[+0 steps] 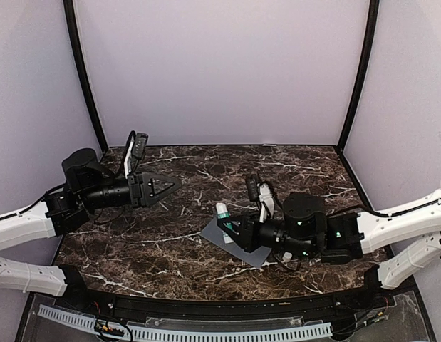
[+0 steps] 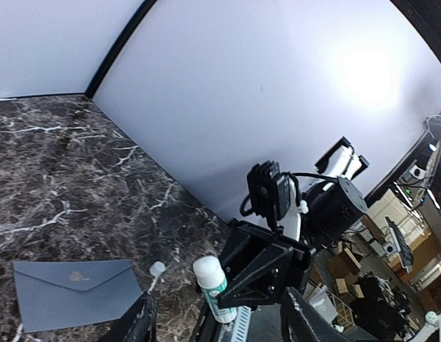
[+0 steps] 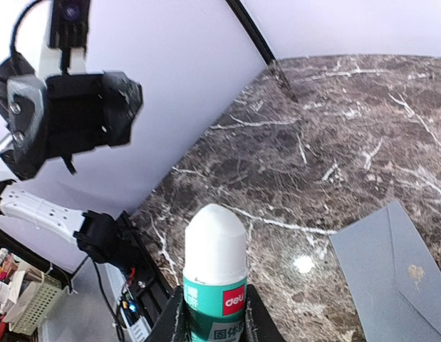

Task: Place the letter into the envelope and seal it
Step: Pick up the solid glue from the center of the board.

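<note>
Letter: we see no cream folded sheet in any view. We judge that it is already inside, though nothing proves it.
Envelope: the slate-grey rectangular paper envelope (image 2: 60,303) lies flat near the front centre of the table. Its pointed flap is folded down over the body, with a small gold mark on it.
Right gripper: the right gripper (image 1: 226,224) is clamped on a white-capped glue stick with a green label (image 3: 215,267). It holds the stick upright well above the envelope's far corner.
Left gripper: the left gripper (image 1: 167,187) hangs over the left side of the table, well apart from the envelope. Its jaws are apart and hold nothing.
Done, as we read it: insertion appears finished and the flap is down.
Left to do: we cannot tell whether glue has gone under the flap. If it has not, the flap needs lifting, gluing and pressing shut; if it has, only a firm press remains.
Small item: a little white round thing (image 2: 157,268) sits just beside the envelope, and we cannot tell what it is.
Surface: a dark marble-patterned tabletop with white veins (image 1: 206,167), glossy enough to catch a light spot.
Room: pale lilac panels (image 1: 220,71) with black corner posts enclose the table. Beyond them the wrist views show cluttered shelves, boxes and a wire basket.
</note>
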`<state>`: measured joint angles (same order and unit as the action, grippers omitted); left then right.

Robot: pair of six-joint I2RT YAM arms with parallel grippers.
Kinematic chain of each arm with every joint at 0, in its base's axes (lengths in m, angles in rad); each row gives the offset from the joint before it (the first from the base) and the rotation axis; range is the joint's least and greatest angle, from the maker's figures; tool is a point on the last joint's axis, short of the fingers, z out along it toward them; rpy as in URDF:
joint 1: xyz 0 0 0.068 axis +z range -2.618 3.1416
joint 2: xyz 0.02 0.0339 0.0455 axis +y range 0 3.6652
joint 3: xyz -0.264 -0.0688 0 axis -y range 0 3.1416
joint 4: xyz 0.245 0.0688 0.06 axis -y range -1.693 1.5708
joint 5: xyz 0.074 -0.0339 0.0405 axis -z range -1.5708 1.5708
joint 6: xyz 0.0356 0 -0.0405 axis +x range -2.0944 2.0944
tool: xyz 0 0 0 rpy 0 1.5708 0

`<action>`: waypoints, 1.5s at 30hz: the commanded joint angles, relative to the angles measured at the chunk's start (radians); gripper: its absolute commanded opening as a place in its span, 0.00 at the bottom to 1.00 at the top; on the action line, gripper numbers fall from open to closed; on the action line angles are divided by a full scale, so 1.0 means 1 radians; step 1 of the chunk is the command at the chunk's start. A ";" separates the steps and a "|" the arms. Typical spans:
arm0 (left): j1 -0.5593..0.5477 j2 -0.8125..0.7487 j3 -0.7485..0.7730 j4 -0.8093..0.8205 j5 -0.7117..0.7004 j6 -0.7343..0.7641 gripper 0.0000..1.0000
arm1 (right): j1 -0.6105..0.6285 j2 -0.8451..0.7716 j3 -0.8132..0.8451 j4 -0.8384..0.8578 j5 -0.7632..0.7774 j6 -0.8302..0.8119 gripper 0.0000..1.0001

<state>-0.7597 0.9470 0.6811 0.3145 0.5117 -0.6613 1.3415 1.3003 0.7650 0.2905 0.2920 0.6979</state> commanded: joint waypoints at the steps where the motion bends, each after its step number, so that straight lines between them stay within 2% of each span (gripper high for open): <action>1: -0.099 0.064 0.024 0.163 0.048 -0.058 0.58 | -0.002 -0.074 -0.037 0.256 0.000 -0.096 0.15; 11: -0.227 0.217 0.133 0.226 0.054 -0.048 0.63 | -0.002 -0.126 -0.089 0.357 -0.069 -0.119 0.14; 25: -0.265 0.299 0.167 0.308 0.060 -0.080 0.64 | -0.002 -0.075 -0.062 0.381 -0.171 -0.129 0.13; 27: -0.270 0.303 0.168 0.323 0.066 -0.084 0.62 | -0.003 -0.069 -0.056 0.384 -0.177 -0.128 0.12; 31: -0.272 0.313 0.170 0.345 0.084 -0.094 0.52 | -0.003 -0.062 -0.056 0.396 -0.180 -0.123 0.12; 36: -0.275 0.321 0.170 0.355 0.095 -0.104 0.49 | -0.002 -0.070 -0.058 0.398 -0.172 -0.121 0.11; 39: -0.278 0.325 0.169 0.360 0.098 -0.109 0.42 | -0.002 -0.073 -0.062 0.398 -0.166 -0.117 0.10; 45: -0.283 0.334 0.171 0.366 0.105 -0.114 0.36 | -0.002 -0.081 -0.073 0.406 -0.154 -0.107 0.09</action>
<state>-1.0260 1.2812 0.8192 0.6319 0.5789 -0.7692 1.3415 1.2350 0.6846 0.6491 0.1158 0.5842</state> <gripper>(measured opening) 0.382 0.196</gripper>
